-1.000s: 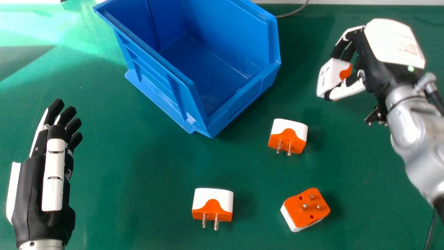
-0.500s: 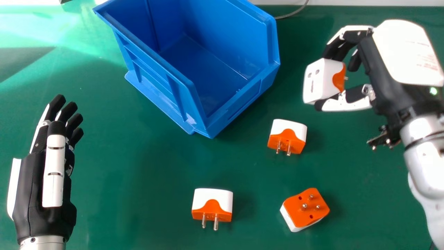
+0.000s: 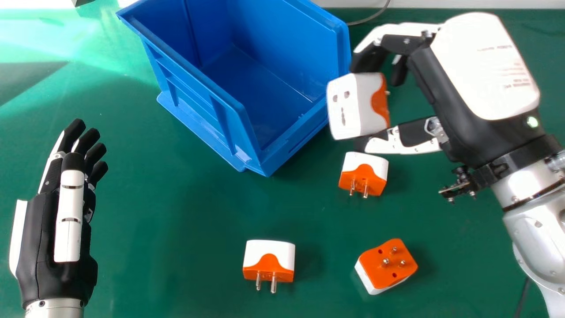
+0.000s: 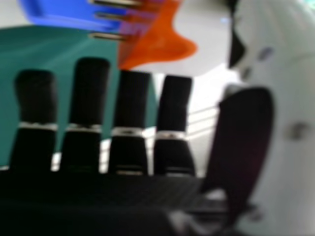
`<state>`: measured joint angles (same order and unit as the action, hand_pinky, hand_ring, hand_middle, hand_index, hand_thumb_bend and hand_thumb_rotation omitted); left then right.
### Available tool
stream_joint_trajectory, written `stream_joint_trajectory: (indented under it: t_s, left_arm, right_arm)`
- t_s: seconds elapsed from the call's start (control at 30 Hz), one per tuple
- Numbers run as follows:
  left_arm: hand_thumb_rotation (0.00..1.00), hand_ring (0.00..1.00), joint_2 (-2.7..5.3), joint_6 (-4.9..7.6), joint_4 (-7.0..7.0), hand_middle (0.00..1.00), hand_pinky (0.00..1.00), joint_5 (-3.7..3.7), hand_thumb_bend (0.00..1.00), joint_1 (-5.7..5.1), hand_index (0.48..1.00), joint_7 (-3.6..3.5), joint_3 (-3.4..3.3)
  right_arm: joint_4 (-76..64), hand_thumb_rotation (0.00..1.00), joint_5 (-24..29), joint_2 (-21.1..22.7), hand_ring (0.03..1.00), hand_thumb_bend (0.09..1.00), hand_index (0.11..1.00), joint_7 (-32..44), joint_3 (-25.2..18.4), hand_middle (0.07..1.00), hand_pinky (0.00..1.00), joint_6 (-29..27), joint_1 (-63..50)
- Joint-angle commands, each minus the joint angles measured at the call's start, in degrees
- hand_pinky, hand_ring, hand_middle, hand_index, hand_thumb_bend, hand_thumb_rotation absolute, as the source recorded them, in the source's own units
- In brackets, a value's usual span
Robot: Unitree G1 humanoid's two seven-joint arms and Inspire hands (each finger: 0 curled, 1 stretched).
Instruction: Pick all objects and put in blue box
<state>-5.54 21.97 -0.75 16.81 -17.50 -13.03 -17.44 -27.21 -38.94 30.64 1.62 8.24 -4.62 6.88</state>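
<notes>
My right hand (image 3: 459,84) is raised at the right of the head view, its curled fingers and thumb pinching a white and orange adapter (image 3: 353,106) beside the right wall of the blue box (image 3: 234,119). In the right hand view the same adapter (image 4: 202,44) meets the fingertips of my right hand (image 4: 130,103). On the green table lie three more adapters: one (image 3: 364,174) just below the held one, one (image 3: 269,266) at the lower middle, one (image 3: 386,266) with its pins up. At the left, my left hand (image 3: 57,212) stays with relaxed fingers, holding nothing.
The green table (image 3: 176,247) extends all around the box. A grey cable (image 3: 373,17) runs behind the box at the far edge, and a small dark object (image 3: 83,2) sits at the top left.
My right hand has first drawn closer and then swung left with the adapter, from the right side to beside the box. My left hand has stayed in place. The adapters on the table stay put.
</notes>
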Motion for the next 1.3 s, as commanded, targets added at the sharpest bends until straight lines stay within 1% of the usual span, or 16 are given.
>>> stream_joint_trajectory:
  t_s: [0.0,0.03,0.1,0.17,0.2,0.23,0.3,0.4,0.5,0.57,0.63,0.73,0.83,0.97,1.1,1.27]
  left_arm:
    - [0.84,0.91,-0.66,0.91,-0.19,0.91,0.92,0.3,0.45,0.3,0.906,-0.35,-0.63]
    - [0.84,0.91,-0.68,0.95,-0.17,0.91,0.92,0.28,0.45,0.35,0.906,-0.4,-0.62]
    - [0.83,0.91,-0.45,0.53,-0.52,0.91,0.92,0.2,0.46,0.34,0.906,0.0,-0.62]
    - [0.83,0.91,-0.45,0.41,-0.67,0.91,0.92,0.04,0.46,0.29,0.906,0.15,-0.6]
    - [0.82,0.91,-0.52,0.43,-0.65,0.91,0.92,-0.02,0.46,0.28,0.903,0.13,-0.6]
    - [0.82,0.91,-0.62,0.52,-0.48,0.91,0.92,0.07,0.46,0.32,0.903,-0.05,-0.61]
    - [0.82,0.9,-0.59,0.65,-0.23,0.91,0.91,0.21,0.47,0.43,0.903,-0.16,-0.64]
    - [0.81,0.9,-0.42,0.73,-0.1,0.91,0.91,0.07,0.47,0.58,0.902,-0.07,-0.51]
    - [0.81,0.9,-0.27,0.87,0.06,0.91,0.91,-0.04,0.47,0.82,0.901,-0.06,-0.32]
    - [0.81,0.9,-0.07,0.6,-0.14,0.91,0.91,-0.05,0.47,0.81,0.901,0.17,-0.18]
    - [0.8,0.9,0.06,0.36,-0.39,0.91,0.9,0.12,0.47,0.72,0.903,0.25,-0.11]
    - [0.8,0.9,0.07,0.24,-0.38,0.91,0.9,0.49,0.47,0.69,0.904,0.02,-0.1]
    - [0.79,0.9,0.06,0.42,-0.15,0.91,0.9,0.34,0.47,0.78,0.904,0.07,-0.15]
    - [0.78,0.91,-0.04,0.38,0.05,0.91,0.91,0.57,0.47,1.01,0.907,-0.21,-0.16]
    - [0.78,0.91,-0.06,0.54,0.45,0.92,0.91,0.22,0.47,1.35,0.909,-0.05,-0.19]
    - [0.78,0.91,0.04,0.56,0.29,0.92,0.91,0.17,0.47,1.33,0.915,0.06,-0.19]
  right_arm:
    - [-2.0,0.0,-0.7,-1.0,0.41,0.487,0.549,0.8,-0.3,0.508,0.28,-0.9,3.0]
    - [-2.0,0.0,-1.1,-1.3,0.41,0.487,0.549,1.2,-0.1,0.508,0.28,-1.0,3.5]
    - [-1.9,0.0,-1.2,-1.9,0.414,0.487,0.546,2.3,0.4,0.512,0.29,-1.3,4.7]
    - [-1.2,0.0,-1.4,-2.3,0.414,0.487,0.546,2.8,0.9,0.512,0.29,-2.2,6.2]
    - [-0.9,0.0,-1.6,-2.5,0.414,0.486,0.544,3.1,1.1,0.515,0.28,-2.7,6.9]
    - [-0.4,0.0,-1.7,-2.8,0.414,0.486,0.544,3.3,1.3,0.515,0.28,-3.1,7.7]
    - [0.6,0.0,-1.8,-3.5,0.413,0.485,0.543,3.5,1.7,0.517,0.28,-3.8,9.2]
    - [4.7,0.0,-2.0,-4.0,0.414,0.486,0.542,2.3,2.5,0.517,0.28,-7.3,13.0]
    - [8.7,0.0,-3.5,-4.0,0.415,0.486,0.54,2.3,3.5,0.517,0.28,-9.4,17.0]
    - [11.7,0.0,-4.5,-4.5,0.417,0.486,0.537,2.6,4.5,0.521,0.29,-9.9,19.9]
    - [15.0,0.0,-5.7,-5.0,0.418,0.486,0.534,2.5,5.7,0.525,0.29,-10.5,22.8]
    - [19.8,0.0,-7.0,-5.4,0.42,0.487,0.532,1.1,6.9,0.528,0.29,-12.4,26.0]
    - [25.7,0.0,-8.4,-6.8,0.421,0.488,0.53,0.0,8.5,0.529,0.3,-12.8,29.8]
    - [35.2,0.0,-10.0,-8.7,0.419,0.488,0.531,-3.0,10.8,0.525,0.29,-14.2,35.2]
    - [46.0,0.0,-13.1,-10.5,0.418,0.489,0.525,-7.8,13.7,0.525,0.3,-15.2,41.0]
    - [58.4,0.0,-15.9,-13.0,0.417,0.492,0.515,-12.1,17.3,0.517,0.31,-14.3,47.3]
